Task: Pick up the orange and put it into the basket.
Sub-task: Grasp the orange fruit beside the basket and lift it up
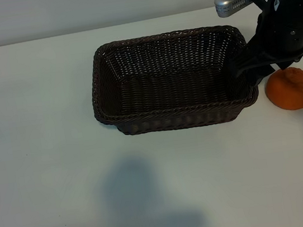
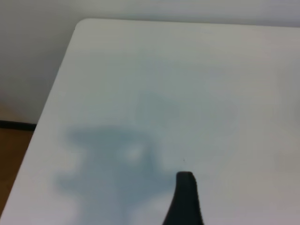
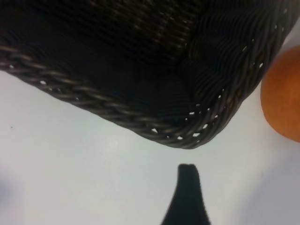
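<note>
The orange sits on the desk just beside the basket, not yet lifted. The right gripper hovers near it, jaws wide and empty, probably lining up a grab. The left gripper is moving off to the side, jaws wide too.

The right arm covers the basket's right end in the exterior view, and the picture's top and right edges cut the arm itself off. The right tool's tips are lost against the dark wicker there. In the right wrist view, only one fingertip shows, the orange is cut by the edge, and the basket runs past the frame. In the left wrist view, the left tool shows just one blurred fingertip over the tabletop.
</note>
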### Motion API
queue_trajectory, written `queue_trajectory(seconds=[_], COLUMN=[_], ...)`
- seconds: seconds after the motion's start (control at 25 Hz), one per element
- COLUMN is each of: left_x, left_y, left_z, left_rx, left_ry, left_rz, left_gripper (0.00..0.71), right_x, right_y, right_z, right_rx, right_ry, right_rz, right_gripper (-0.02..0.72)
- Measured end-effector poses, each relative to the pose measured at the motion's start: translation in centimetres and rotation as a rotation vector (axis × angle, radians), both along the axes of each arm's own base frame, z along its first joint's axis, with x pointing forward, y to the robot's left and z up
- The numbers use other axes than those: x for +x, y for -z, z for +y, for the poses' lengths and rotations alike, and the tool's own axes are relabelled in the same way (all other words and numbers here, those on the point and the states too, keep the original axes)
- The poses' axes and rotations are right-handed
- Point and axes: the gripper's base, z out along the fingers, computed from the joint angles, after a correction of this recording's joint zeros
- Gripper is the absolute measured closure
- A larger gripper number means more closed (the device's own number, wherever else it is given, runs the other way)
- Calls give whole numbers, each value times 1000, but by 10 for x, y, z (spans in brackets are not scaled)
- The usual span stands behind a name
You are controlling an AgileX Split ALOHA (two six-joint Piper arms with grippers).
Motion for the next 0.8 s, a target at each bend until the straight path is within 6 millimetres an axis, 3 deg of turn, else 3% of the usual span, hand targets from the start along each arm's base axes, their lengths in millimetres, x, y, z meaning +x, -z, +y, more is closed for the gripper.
queue_trajectory(seconds=[0.12, 0.36, 0.8], left_x=[-20, -40, -25], left_y=[25, 66, 122], left_z=[-4, -13, -12], left_rx=[-20, -79, -101], left_ry=[14, 66, 63], left_rz=[-25, -60, 76], left_gripper=[114, 114, 114], right_x=[0, 0, 0], right_y=[0, 0, 0], right_z=[0, 0, 0], right_rx=[0, 1, 1], right_ry=[0, -1, -1], right_rz=[-2, -4, -4], right_gripper=[156, 156, 156])
